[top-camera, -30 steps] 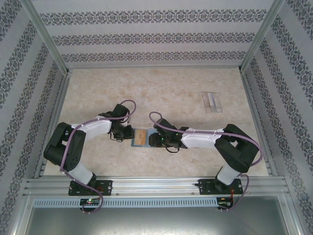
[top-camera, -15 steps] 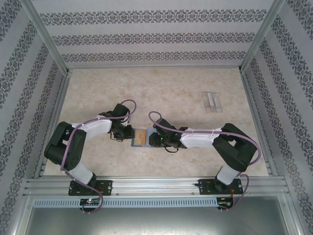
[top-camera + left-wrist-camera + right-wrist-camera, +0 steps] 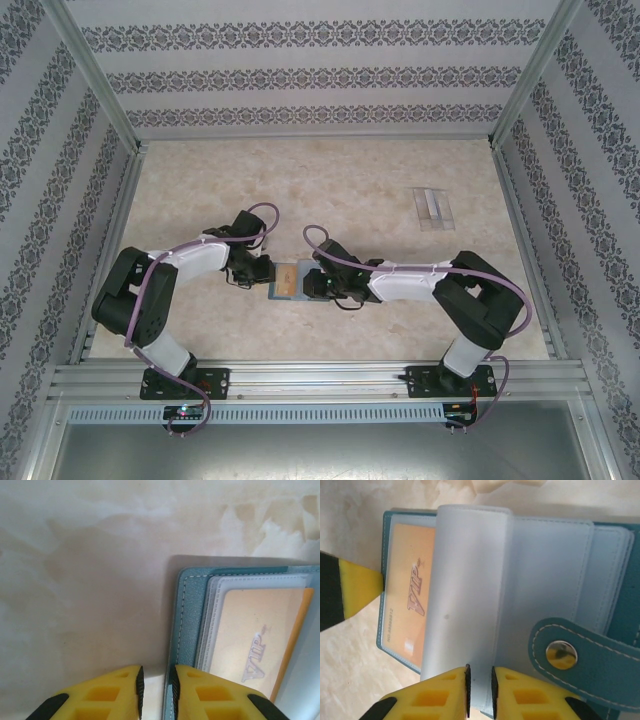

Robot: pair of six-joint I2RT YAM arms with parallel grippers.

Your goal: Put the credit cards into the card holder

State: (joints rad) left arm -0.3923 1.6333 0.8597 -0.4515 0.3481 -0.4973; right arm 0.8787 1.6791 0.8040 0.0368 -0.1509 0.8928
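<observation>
- Mainly, slip risk: right claw (image 3: 480, 680) is clamped on the bottom edge of a thin clear sleeve (image 3: 470, 580). The film looks slick, so I'd expect it to pull free if lifted fast.
- Drag risk: a tug on the sleeve could haul the whole holder (image 3: 187, 625) across the tabletop (image 3: 90, 580) if the other side isn't pinned well.
- Left claw (image 3: 155, 690) has its jaws nearly together at the holder's left cover edge. Cannot tell whether it pinches the cover or only presses beside it.
- Crease or tear risk: the sleeve is bowed up into a curl, and a hard pull near the spine could kink it.
- Flop risk: a dropped sleeve would likely fall over the card (image 3: 410, 590) and hide the pocket mouth.
- Holder lies open and flat on the tabletop between the two claws, strap (image 3: 590, 650) with its snap splayed to one side.
- In the holder: one tan "VIP" card, seated in the leftmost clear pocket against the teal cover.
- The sleeves seen beside that pocket look unfilled.
- Clear stand (image 3: 433, 207) sits well apart, far right.
</observation>
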